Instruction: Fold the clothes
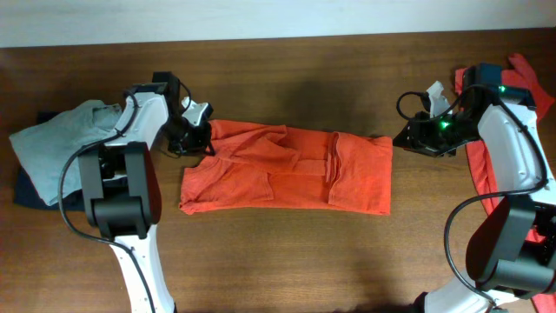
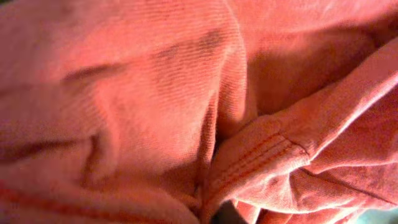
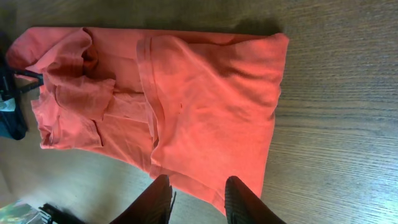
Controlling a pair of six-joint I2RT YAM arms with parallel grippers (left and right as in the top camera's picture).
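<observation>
From above, the shirt (image 1: 295, 169) lies half-folded in the middle of the table (image 1: 287, 69). The left gripper (image 1: 198, 132) sits at its upper left corner, pressed together, seemingly on the cloth, probably to carry that end across. The left wrist adds only bunched fabric and a stitched hem, no fingers. The right wrist shows what overhead hides: the right gripper (image 3: 198, 180) spread, hovering over the shirt's opposite edge, holding nothing.

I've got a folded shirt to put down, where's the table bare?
Bare table: the strip in front of the orange shirt and the strip behind it. Crowded: the left end, with the grey pile and left claw; the right end, with the red pile and right claw.
</observation>
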